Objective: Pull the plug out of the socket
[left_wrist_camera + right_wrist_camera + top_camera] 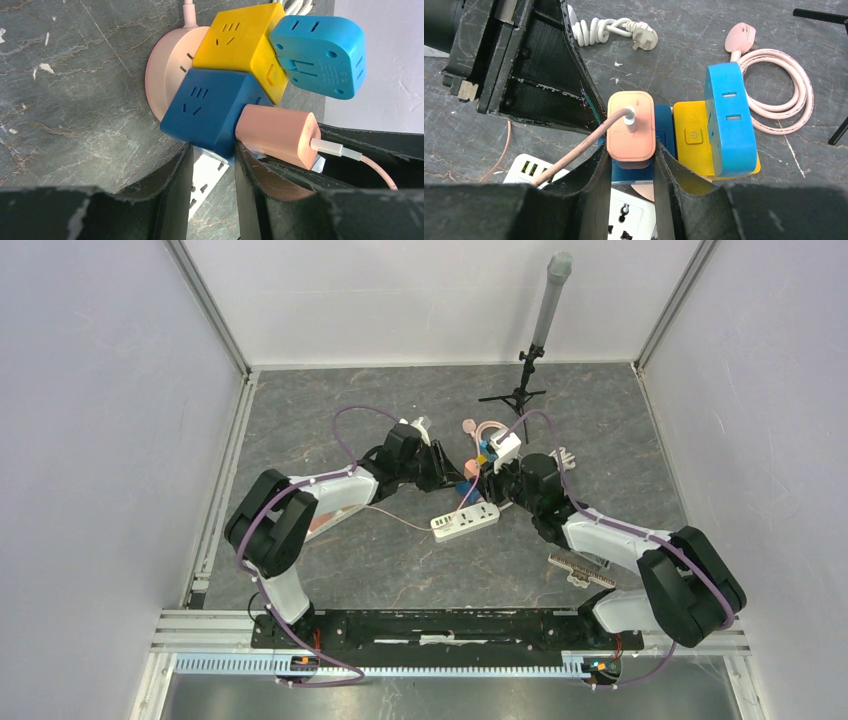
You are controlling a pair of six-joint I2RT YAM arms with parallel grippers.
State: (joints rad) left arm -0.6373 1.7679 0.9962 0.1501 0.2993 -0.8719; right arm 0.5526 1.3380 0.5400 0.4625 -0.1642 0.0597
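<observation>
The left gripper (212, 156) was at the dark blue socket cube (210, 107). The pink plug (277, 136) sat at its 4 o'clock, the yellow cube (237, 42) at 12 o'clock.

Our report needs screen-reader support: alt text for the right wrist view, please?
The right pincer clamps a pink plug seated in a dark blue socket cube; a yellow cube and light blue adapter adjoin it, over a white power strip.

My arms meet mid-tabletop.
Left hand (214, 152) and right hand (631, 156) face each other, fingers partly closed.
</observation>
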